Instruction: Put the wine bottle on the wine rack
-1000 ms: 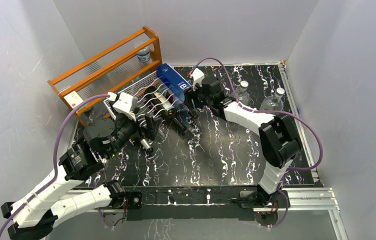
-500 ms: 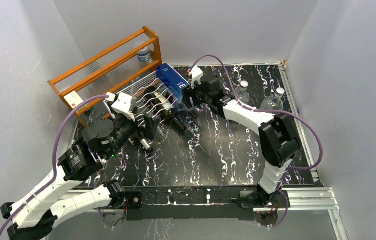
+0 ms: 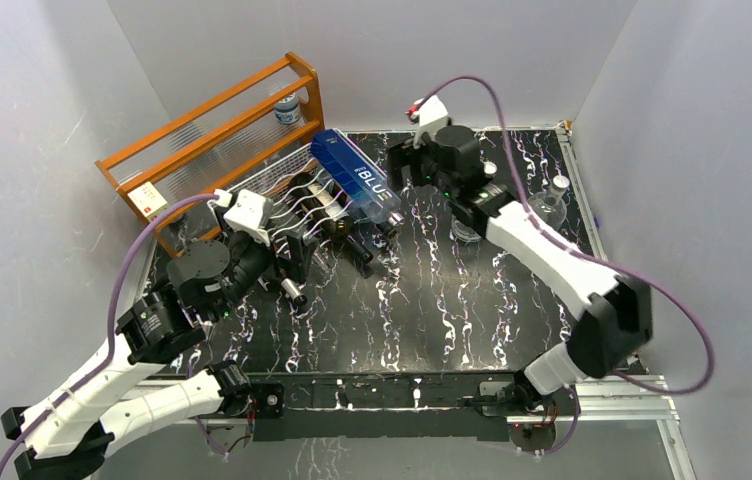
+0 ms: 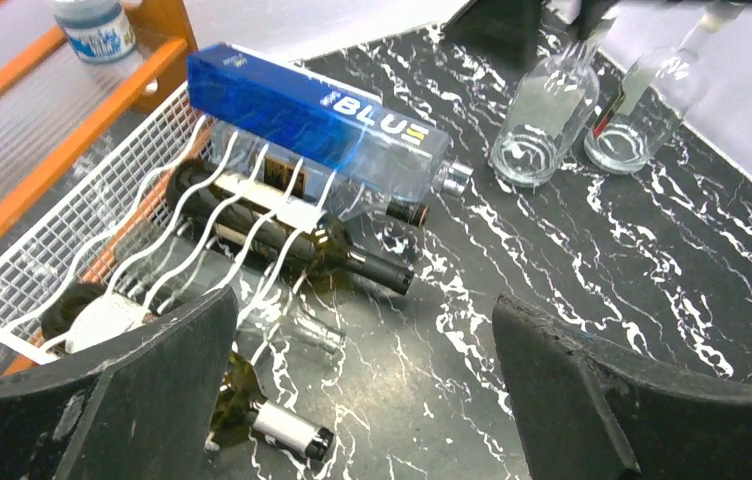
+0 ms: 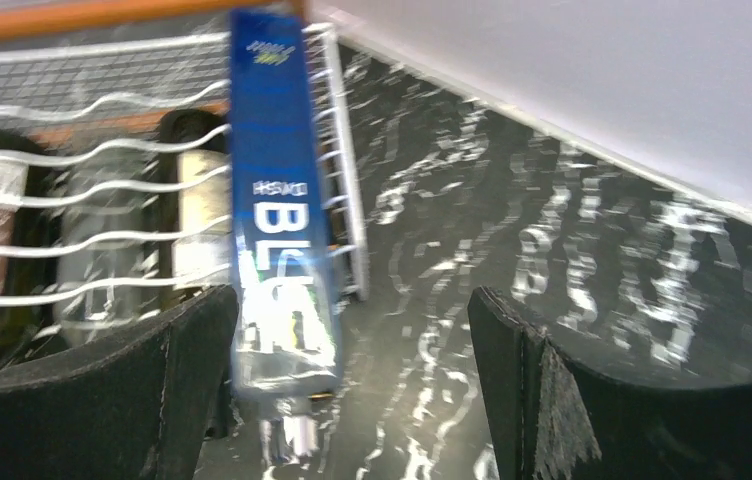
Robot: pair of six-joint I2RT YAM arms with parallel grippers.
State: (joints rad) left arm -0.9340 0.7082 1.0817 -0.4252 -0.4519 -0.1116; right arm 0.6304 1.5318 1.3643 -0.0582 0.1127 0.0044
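prog: looked ~done | wine bottle lay on wine rack, upper-mid of frame, neck overhanging edge | R pincer wide, empty, clear of btl | L pincer wide, empty | left: maybe check seating

One blue bottle, two upright clear bottles, one white rack, one orange shelf.

The place is a robotics lab test cell, not a home or shop. Plain pale walls box in a desk with a black marble-patterned top and an aluminium rail along its edge. The left arm and right arm are bolted at its near edge and trail purple cables. A white wine rack sits on the desk.
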